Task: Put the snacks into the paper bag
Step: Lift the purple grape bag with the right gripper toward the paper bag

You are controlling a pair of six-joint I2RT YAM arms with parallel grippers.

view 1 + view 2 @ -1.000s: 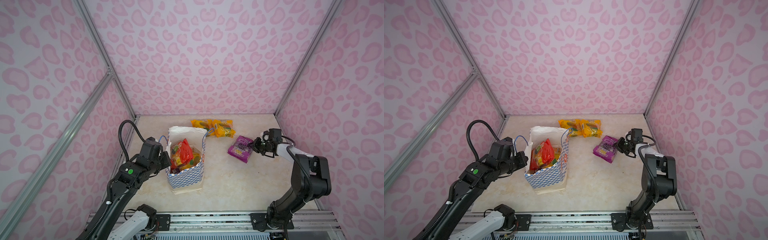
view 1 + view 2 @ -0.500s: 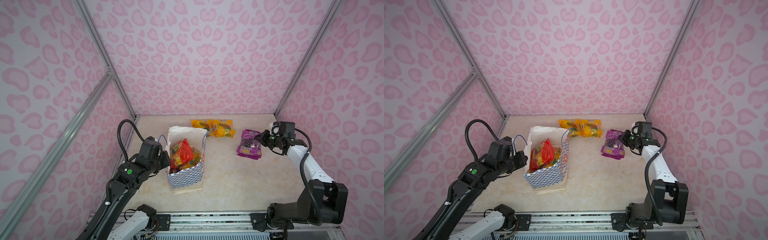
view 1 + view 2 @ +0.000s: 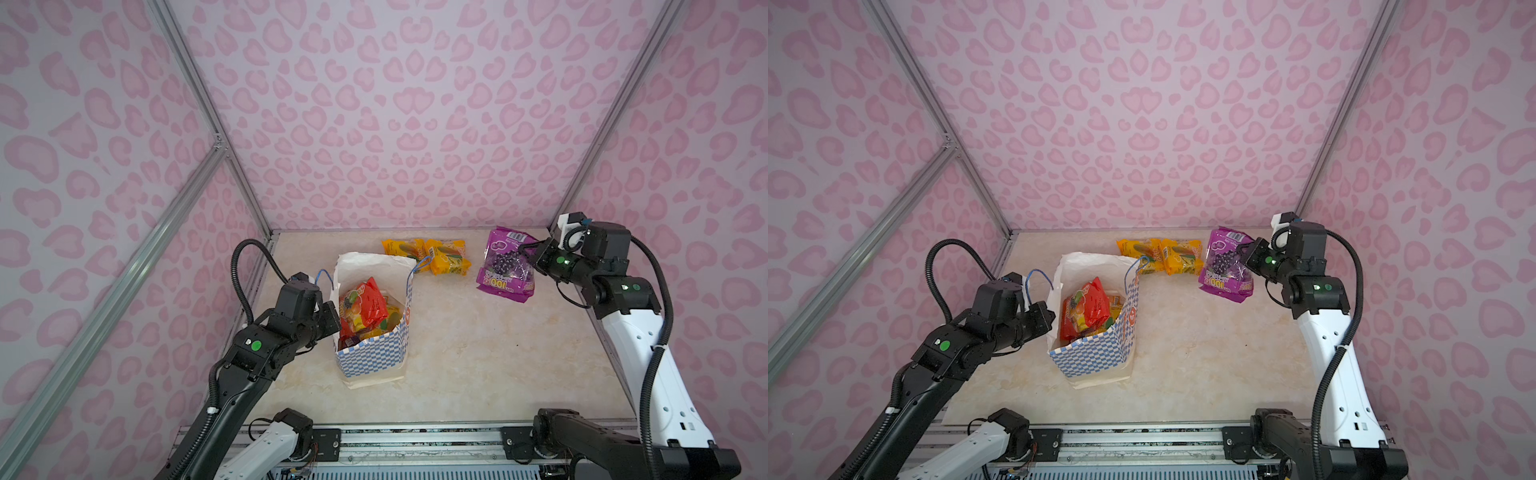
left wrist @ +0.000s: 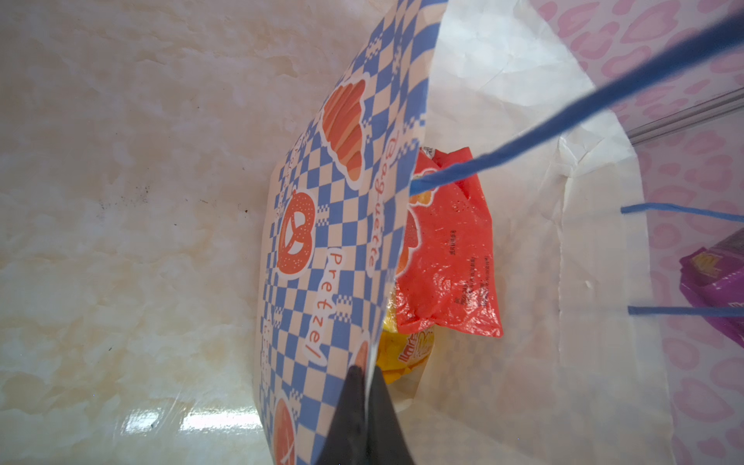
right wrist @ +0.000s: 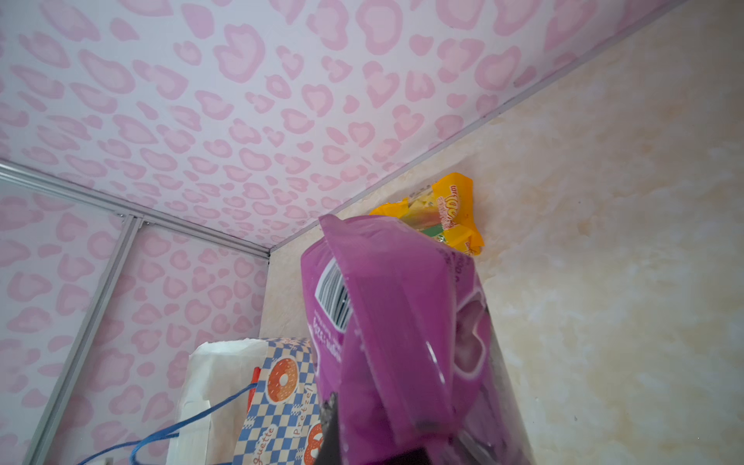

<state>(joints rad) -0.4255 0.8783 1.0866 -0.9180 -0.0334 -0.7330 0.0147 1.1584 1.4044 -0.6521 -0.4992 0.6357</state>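
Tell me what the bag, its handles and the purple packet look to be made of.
Bag: paper, matte, blue-and-white checks printed outside, plain white inside; it holds sharp creases.
Handles: blue cord, likely twisted paper or fibre; too fine to tell.
Purple packet: thin plastic film, glossy; light glints off its soft wrinkles.

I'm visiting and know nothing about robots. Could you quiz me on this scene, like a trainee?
1. True or false: the left end effector is shut on the paper bag wall.
2. Which colour of packet does the right end effector hold? A red, B purple, C tan.
3. How many yellow-orange packets lie on the table outside the bag?
Key: 1 true; 2 B, the purple packet; 3 two.
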